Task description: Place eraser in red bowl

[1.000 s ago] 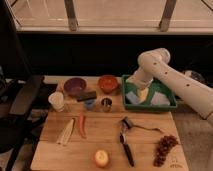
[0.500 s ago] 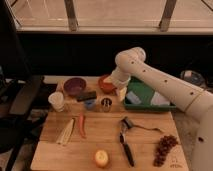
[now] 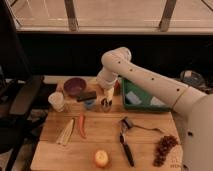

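Swinging leftward from over the green tray [image 3: 145, 100], the arm had brought the gripper [image 3: 108, 96] over the back middle of the wooden table [image 3: 100, 140], just right of the eraser [image 3: 86, 95] and above a small metal cup [image 3: 106, 105]. Whether the gripper was open or closed could not be told, and nothing could be seen in its hold. The eraser lay flat on the table, untouched, its long axis running left to right with the right end angled slightly toward the back. It sat just in front and to the right of the purple bowl [image 3: 75, 86], with a small blue cup [image 3: 90, 104] just before it. The red bowl [image 3: 118, 88] was mostly hidden behind the wrist, only a reddish edge showing. A white cup [image 3: 56, 101] stood left of the eraser. A small mark on the table's near right corner was too faint to read.
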Tool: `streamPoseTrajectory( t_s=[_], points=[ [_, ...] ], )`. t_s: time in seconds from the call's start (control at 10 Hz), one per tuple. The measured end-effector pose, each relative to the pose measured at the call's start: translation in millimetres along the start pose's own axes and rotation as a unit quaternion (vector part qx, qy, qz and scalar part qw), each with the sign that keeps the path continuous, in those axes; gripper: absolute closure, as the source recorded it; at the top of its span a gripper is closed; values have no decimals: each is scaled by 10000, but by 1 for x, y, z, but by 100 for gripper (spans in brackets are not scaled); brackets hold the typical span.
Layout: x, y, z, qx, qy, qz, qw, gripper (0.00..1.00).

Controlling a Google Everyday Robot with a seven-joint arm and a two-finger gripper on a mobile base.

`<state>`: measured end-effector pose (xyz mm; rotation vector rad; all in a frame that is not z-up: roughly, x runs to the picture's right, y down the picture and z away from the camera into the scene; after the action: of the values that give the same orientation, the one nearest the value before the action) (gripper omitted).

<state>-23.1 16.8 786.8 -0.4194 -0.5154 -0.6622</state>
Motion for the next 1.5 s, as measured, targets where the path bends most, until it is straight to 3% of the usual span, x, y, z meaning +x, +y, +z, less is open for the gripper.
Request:
streamPoseTrajectory(
  t_s=[0.2, 0.4, 0.8, 1.3, 1.4, 1.5],
  points=[
    [1, 1, 0, -23, -88, -74, 9999, 20],
    [2, -5, 8, -162, -8, -222, 9996, 20],
    [-20, -47, 54, -332, 82, -546, 9979, 20],
    [-6, -58, 89, -444, -4, -441, 9980, 20],
    [1, -60, 97, -459, -40, -366, 9983, 22],
    [5, -63, 102, -452, -91, -317, 9984, 30]
  ],
)
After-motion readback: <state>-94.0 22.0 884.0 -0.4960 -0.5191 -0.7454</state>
